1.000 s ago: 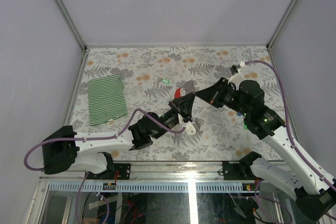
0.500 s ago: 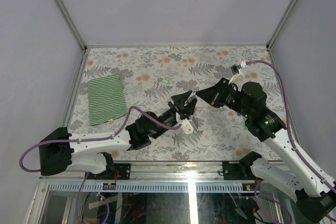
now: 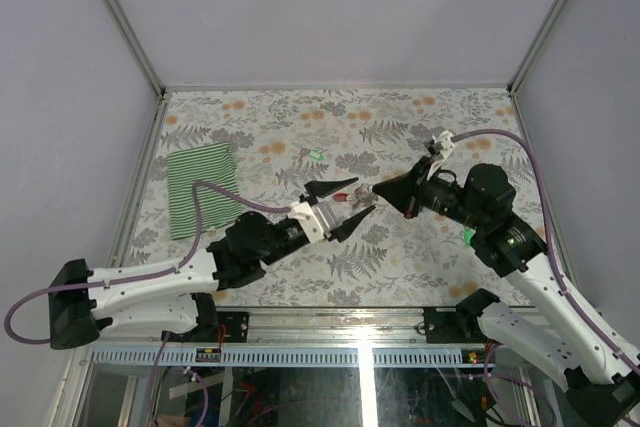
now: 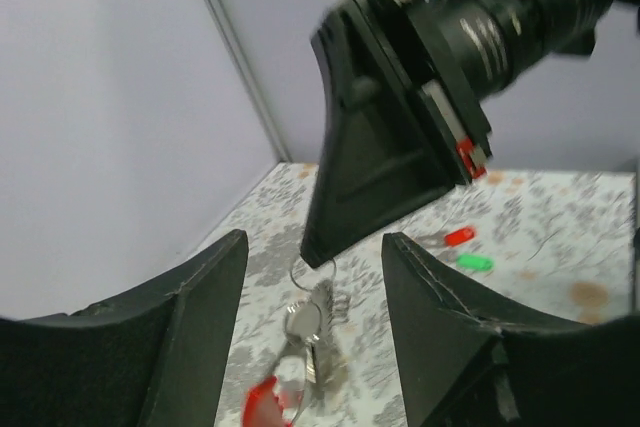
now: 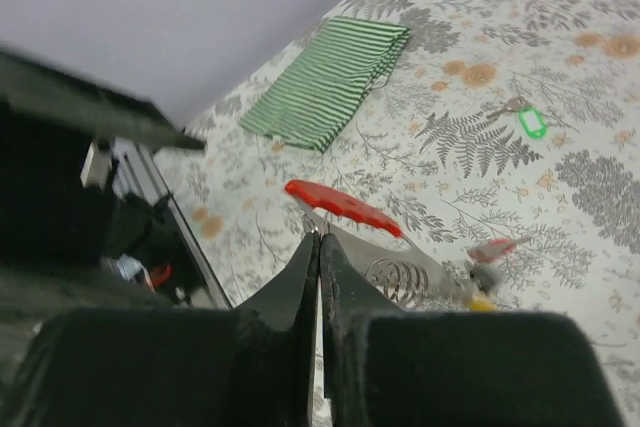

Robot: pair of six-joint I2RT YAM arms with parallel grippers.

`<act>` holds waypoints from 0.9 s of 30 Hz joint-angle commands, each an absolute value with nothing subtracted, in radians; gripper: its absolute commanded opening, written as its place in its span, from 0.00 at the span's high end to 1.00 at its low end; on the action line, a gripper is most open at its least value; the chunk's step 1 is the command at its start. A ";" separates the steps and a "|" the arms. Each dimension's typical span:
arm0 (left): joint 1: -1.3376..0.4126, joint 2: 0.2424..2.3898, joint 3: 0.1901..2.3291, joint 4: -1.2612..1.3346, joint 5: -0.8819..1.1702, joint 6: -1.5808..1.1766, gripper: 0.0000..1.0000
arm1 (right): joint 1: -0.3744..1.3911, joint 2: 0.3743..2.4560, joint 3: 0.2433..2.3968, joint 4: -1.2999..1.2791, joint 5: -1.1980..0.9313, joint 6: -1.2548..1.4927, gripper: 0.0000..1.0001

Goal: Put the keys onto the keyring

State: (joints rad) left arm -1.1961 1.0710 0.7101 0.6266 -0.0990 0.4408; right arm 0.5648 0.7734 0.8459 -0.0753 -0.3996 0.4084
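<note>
Holding the keyring firm comes first: the right fingers are pinched shut on it, and it hangs between the spread, empty left fingers. Next, I judge, the left should close on the keyring hanging between its fingers.

The keyring hangs with red loop tilted, red key and yellow key beside it; green key lies apart.

Floral table, green striped cloth at left, seemingly a green-headed key mid-table
</note>
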 commanded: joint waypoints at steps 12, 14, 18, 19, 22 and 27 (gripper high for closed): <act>-1.201 0.888 0.715 0.527 0.108 0.138 0.53 | 0.564 0.655 0.859 0.008 -0.841 0.021 1.00; -1.201 0.888 0.720 0.508 0.140 0.144 0.57 | 0.564 0.641 0.859 0.026 -0.871 0.027 1.00; -1.200 0.880 0.714 0.506 0.206 0.158 0.61 | 0.565 0.618 0.853 0.094 -0.906 0.073 1.00; -1.201 0.876 0.711 0.512 0.222 0.158 0.63 | 0.565 0.613 0.852 0.114 -0.916 0.093 1.00; -1.201 0.867 0.702 0.528 0.243 0.160 0.65 | 0.564 0.607 0.850 0.168 -0.941 0.133 1.00; -1.200 0.854 0.692 0.551 0.214 0.155 0.66 | 0.565 0.600 0.841 0.285 -0.966 0.211 1.00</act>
